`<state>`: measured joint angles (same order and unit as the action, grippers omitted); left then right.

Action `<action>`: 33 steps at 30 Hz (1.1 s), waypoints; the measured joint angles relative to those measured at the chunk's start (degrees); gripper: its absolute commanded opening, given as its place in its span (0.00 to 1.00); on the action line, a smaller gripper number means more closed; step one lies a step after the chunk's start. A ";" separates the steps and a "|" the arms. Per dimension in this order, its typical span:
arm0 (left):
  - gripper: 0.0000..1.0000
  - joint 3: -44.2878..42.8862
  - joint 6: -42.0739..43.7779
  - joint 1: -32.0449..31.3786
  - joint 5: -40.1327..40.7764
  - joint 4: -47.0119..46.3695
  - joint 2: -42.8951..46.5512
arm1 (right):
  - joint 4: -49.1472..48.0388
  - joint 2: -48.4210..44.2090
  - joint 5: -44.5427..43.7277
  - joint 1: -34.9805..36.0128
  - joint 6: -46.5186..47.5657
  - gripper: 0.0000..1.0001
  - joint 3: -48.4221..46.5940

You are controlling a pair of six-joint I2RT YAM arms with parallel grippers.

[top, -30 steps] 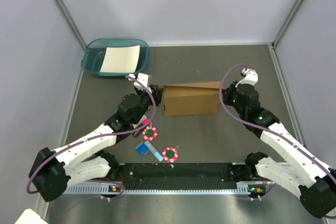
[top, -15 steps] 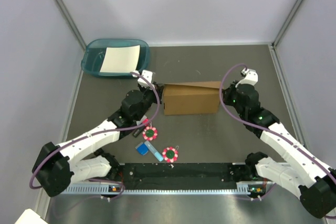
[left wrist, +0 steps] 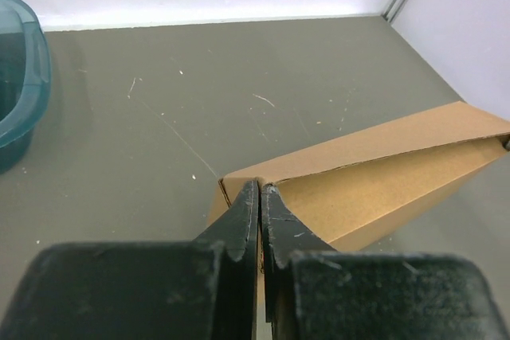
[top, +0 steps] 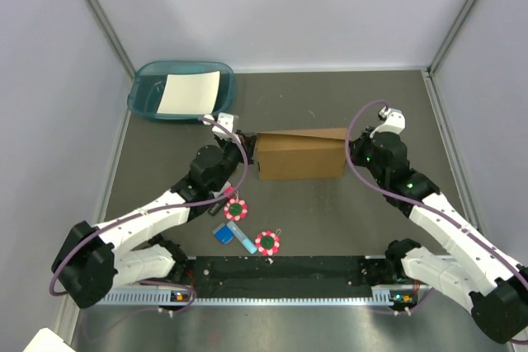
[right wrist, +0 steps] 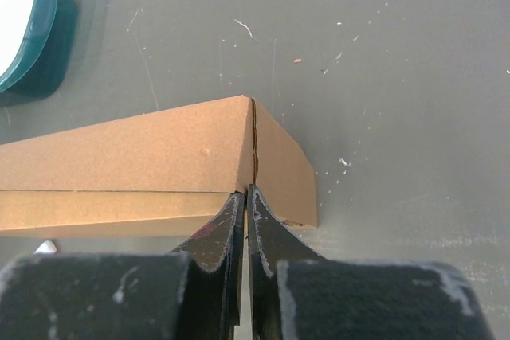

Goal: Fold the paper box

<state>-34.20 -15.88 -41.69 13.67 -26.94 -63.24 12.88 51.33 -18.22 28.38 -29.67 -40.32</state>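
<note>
Light is soft and even from above, bright throughout, with only faint shadows on the table. In my wrist views the left fingers blur close to the lens.

The paper box looks matt cardboard, the tray glossy, probably plastic.

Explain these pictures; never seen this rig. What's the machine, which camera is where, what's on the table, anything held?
Two robot arms bolted to a grey table. One picture looks down from above and behind; the other two come from wrist cameras, black fingers in front. On it: a partly folded brown corrugated cardboard box, a teal plastic tray holding a white paper sheet, two red round tokens, a blue square. The left gripper and right gripper are shut, tips at opposite ends of the box; whether they pinch cardboard is unclear.
</note>
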 measured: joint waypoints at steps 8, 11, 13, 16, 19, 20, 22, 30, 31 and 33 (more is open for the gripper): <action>0.00 3.50 -2.29 0.02 -0.11 -7.85 -0.87 | 0.46 -0.26 -0.31 0.00 0.02 0.00 0.00; 0.00 4.46 -2.19 -0.22 0.35 -10.40 -1.42 | 0.44 -0.26 -0.33 0.00 0.04 0.00 -0.02; 0.00 5.49 -2.14 -0.50 0.85 -12.85 -1.92 | 0.85 -0.22 -0.39 0.00 0.09 0.00 -0.33; 0.00 7.17 -2.03 -0.94 1.55 -17.22 -2.95 | 1.46 -0.09 -0.61 0.00 0.31 0.00 -0.83; 0.00 8.41 -2.01 -1.44 2.36 -21.31 -4.33 | 1.77 0.11 -0.90 0.00 0.74 0.00 -1.07; 0.00 8.74 -1.97 -1.62 2.64 -22.62 -4.92 | 1.81 0.11 -1.07 0.00 0.98 0.00 -1.07; 0.00 9.44 -1.95 -1.92 3.17 -25.09 -5.90 | 1.92 0.11 -1.27 0.00 1.14 0.00 -1.11; 0.00 11.76 -1.33 -2.84 4.59 -31.45 -7.93 | 2.60 0.11 -1.44 0.00 1.55 0.00 -1.44; 0.00 12.00 -1.22 -2.97 4.79 -31.89 -8.17 | 2.64 0.11 -1.44 0.00 1.55 0.00 -1.46; 0.00 12.44 -0.87 -3.23 5.20 -32.87 -8.37 | 2.75 0.11 -1.46 0.00 1.55 0.00 -1.51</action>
<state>-21.76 -16.75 -44.93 18.87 -59.81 -71.61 15.64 51.44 -19.68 28.38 -28.12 -41.82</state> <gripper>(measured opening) 0.014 0.006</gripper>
